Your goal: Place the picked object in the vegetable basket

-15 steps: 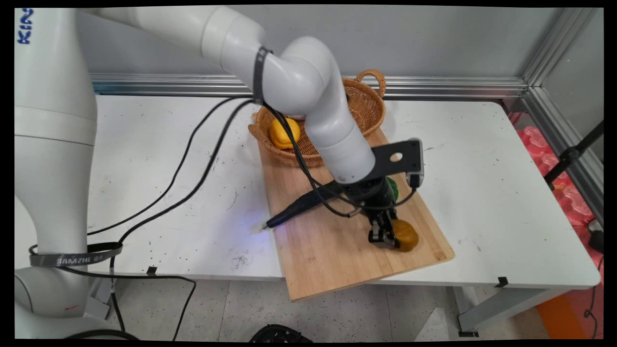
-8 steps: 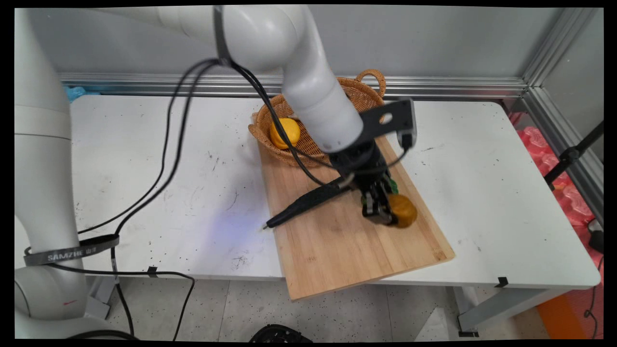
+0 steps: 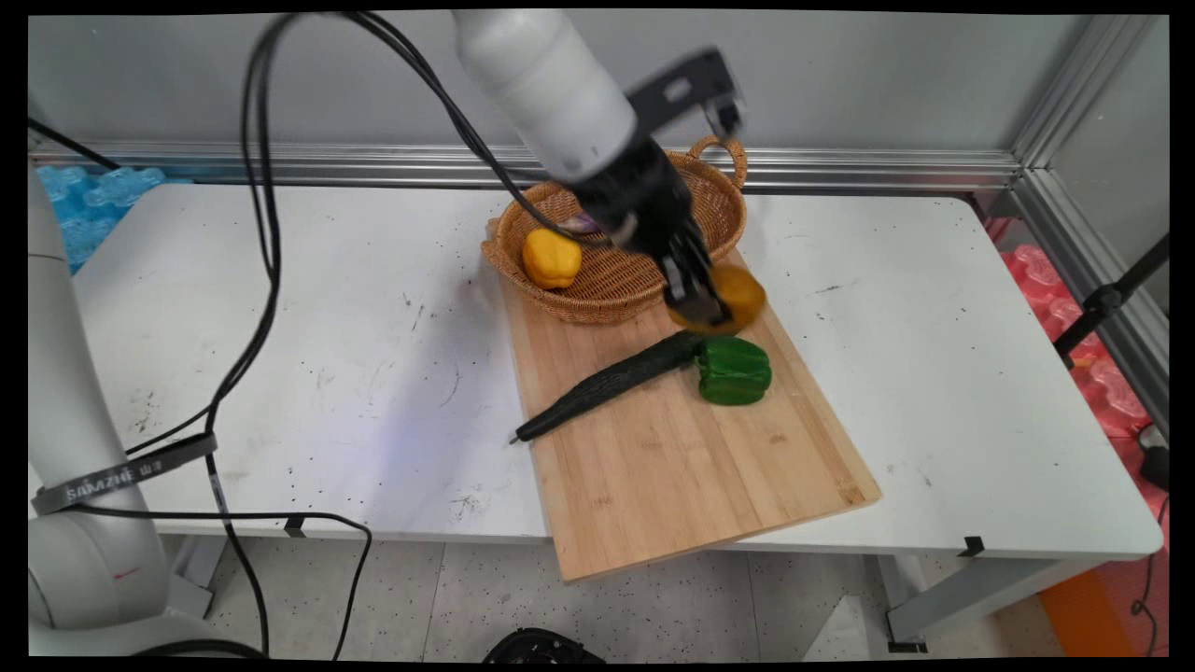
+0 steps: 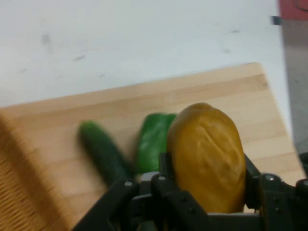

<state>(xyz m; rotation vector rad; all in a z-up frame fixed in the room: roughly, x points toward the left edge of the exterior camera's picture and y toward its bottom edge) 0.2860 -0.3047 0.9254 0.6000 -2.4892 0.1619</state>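
The white table point(image 3: 934, 373) carries a wooden cutting board point(image 3: 653, 476), and a wicker basket point(image 3: 616, 280) with a yellow pepper point(image 3: 551, 258) in it sits on the board's far end. Since a second ago the gripper point(image 3: 698, 304) has risen off the board's near right part, uncovering a dark cucumber point(image 3: 607, 385) and a green pepper point(image 3: 734, 371). It now hangs just beside the basket's rim, its fingers closed on an orange-brown rounded fruit point(image 4: 207, 156), held clear of the board.
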